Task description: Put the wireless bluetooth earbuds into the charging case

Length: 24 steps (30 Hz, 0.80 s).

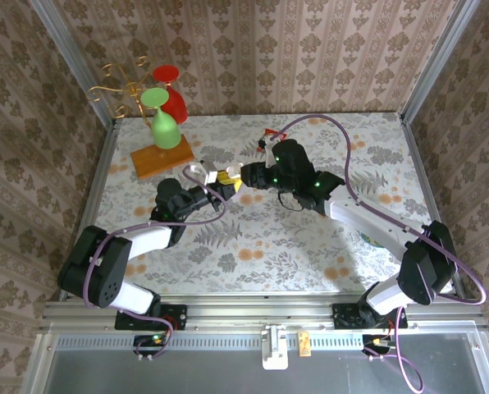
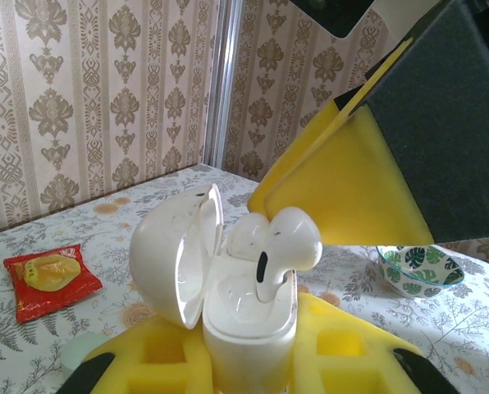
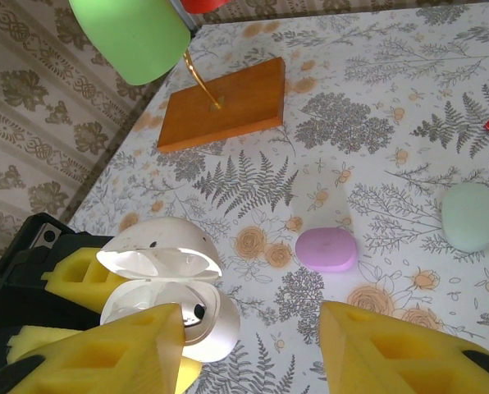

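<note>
My left gripper [image 2: 249, 365] is shut on the white charging case [image 2: 249, 336], held upright with its lid [image 2: 175, 254] swung open to the left. One white earbud [image 2: 287, 240] stands with its stem in the case's right slot, its head above the rim. A second white bud [image 2: 246, 234] sits behind it. My right gripper [image 3: 249, 353] is open just above the case [image 3: 216, 324], its left finger [image 3: 105, 353] covering part of the case mouth and nothing between the fingers. From above, both grippers [image 1: 214, 185] [image 1: 244, 176] meet at mid-table.
A lilac case [image 3: 326, 249] and a pale green case [image 3: 472, 216] lie shut on the table beyond. A wooden stand [image 1: 161, 158] with green [image 1: 164, 123] and red [image 1: 172, 94] glasses is at back left. A red packet [image 2: 52, 279] and a leaf-patterned bowl [image 2: 417, 271] lie nearby.
</note>
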### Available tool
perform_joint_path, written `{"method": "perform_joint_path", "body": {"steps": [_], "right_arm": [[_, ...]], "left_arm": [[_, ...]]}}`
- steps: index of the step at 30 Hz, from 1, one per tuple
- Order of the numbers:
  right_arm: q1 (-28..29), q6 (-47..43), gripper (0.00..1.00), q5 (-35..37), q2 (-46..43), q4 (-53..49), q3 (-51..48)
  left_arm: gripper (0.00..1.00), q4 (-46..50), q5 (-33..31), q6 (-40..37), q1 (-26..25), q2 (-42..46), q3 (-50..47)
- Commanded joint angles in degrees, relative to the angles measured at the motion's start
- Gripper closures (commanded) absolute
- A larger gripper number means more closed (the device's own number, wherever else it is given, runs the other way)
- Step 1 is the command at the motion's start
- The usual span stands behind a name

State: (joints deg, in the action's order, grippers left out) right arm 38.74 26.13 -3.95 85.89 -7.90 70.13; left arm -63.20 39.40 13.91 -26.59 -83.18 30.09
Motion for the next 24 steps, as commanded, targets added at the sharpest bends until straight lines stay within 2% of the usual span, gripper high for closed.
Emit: {"method": "perform_joint_path", "body": {"steps": [1, 15, 24], "right_arm": [[1.5, -1.9, 0.5, -3.2, 1.2, -2.0, 1.3], [2.0, -2.9, 0.44, -3.9, 0.6, -2.8, 0.9], [0.8, -1.4, 0.43, -3.9, -0.6, -1.2, 0.1]], "left_arm": [[0.94, -3.3, 0.2, 0.1, 0.1, 0.1, 0.8], [0.94, -5.5, 0.5, 1.1, 0.1, -1.5, 1.2], [0.94, -5.9, 1.6, 0.8, 0.1, -1.8, 0.8]]}}
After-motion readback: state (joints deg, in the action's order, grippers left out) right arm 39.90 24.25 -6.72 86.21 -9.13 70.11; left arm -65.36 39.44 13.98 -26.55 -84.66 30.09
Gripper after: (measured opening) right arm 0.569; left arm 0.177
